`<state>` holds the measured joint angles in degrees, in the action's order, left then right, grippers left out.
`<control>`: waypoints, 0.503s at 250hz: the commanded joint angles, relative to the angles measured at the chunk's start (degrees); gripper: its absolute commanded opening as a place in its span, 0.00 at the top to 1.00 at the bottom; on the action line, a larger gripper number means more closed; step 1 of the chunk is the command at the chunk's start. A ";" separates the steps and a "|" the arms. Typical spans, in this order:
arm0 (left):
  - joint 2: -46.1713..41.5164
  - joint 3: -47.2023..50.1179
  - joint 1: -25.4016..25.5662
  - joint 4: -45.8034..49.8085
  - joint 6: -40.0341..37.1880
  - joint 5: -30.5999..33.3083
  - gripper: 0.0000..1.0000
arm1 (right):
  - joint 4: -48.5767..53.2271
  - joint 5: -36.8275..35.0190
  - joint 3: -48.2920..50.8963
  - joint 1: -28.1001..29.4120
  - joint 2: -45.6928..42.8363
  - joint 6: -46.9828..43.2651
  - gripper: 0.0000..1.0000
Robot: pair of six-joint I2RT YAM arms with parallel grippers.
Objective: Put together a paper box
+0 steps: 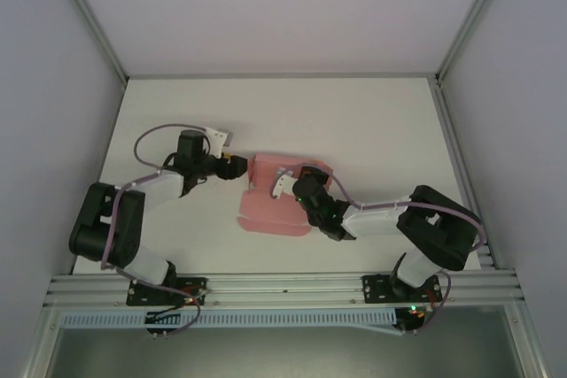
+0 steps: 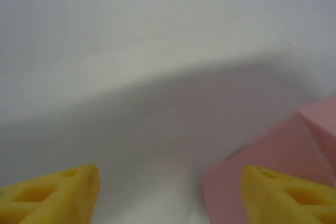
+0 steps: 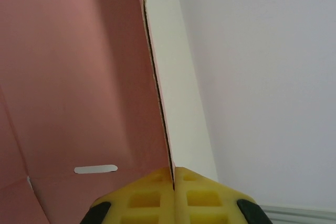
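**Item 1: box** (image 1: 270,210). Pink card on white table (image 1: 372,130), approx. mid-table, btwn the two arm ends. Near part lies flat. Far part by the R gripper looks lifted, but the exact fold can't be read from the top view.
- R wrist view: box (image 3: 79,77) is a pink panel seen broadly face-on, w/ one small oval slot (image 3: 95,169) low on it. A white strip (image 3: 181,87) runs just right of the panel edge.
- L wrist view: box (image 2: 278,145) is a pink corner w/ a crease, lower right.

**Item 2: R gripper** (image 1: 285,181). Sits over the far-right part of the box.
- R wrist view: R gripper (image 3: 174,178) has its yellow fingers (image 3: 142,199) pressed together, w/ the card edge pinched in the seam btwn them. It holds the box.

**Item 3: L gripper** (image 1: 236,164). Just left of the box's far-left corner.
- L wrist view: L gripper (image 2: 168,195) has its fingers (image 2: 58,192) spread wide, w/ bare table btwn them.
- One finger overlaps the pink corner; can't tell if they touch.

**Item 4: surround.** Grey walls (image 1: 53,86) on both sides. Alu rail (image 1: 283,285) at the near edge carries both arm bases.
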<state>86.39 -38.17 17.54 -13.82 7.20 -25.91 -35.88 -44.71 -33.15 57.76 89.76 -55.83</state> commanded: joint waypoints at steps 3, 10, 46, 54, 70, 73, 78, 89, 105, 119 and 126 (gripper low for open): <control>-4.12 3.37 1.97 -0.93 -0.64 -1.47 0.35 | 0.83 -1.78 0.71 0.78 -0.44 1.24 1.00; -4.82 4.11 2.50 -1.22 -0.97 -1.48 0.37 | 0.87 -1.95 0.71 0.86 -0.41 1.22 1.00; -5.44 6.43 4.63 -5.15 -0.95 -1.10 0.40 | 1.20 -1.96 0.30 1.20 -0.38 1.51 1.00; -4.89 6.29 5.14 -5.40 -1.02 -1.10 0.43 | 1.34 -1.97 0.19 1.26 -0.28 1.65 1.00; -3.55 5.96 6.28 -6.41 -1.06 -1.04 0.48 | 1.89 -1.93 -0.21 1.20 0.10 1.73 1.00; -3.35 5.92 6.55 -6.54 -1.13 -1.03 0.49 | 2.11 -1.91 -0.31 1.37 0.20 1.77 1.00; -2.89 5.92 6.90 -6.85 -1.13 -0.98 0.49 | 2.36 -1.95 -0.42 1.39 0.32 1.83 1.00; -2.39 6.15 7.48 -8.03 -1.09 -1.01 0.50 | 2.61 -2.11 -0.56 1.49 0.55 1.61 1.00; -1.72 6.86 7.85 -9.73 -0.78 -0.30 0.51 | 2.35 -2.13 -0.30 1.61 0.62 1.27 1.00; -1.23 7.69 7.86 -11.30 -0.43 0.07 0.51 | 0.45 -2.11 0.66 1.92 0.51 -0.17 1.00; -0.96 8.16 7.99 -12.11 -0.18 0.50 0.52 | -0.36 -2.18 1.16 1.94 0.47 -0.93 1.00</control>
<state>83.72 -32.27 24.47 -21.47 7.09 -25.58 -34.46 -46.81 -33.10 58.57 89.76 -55.48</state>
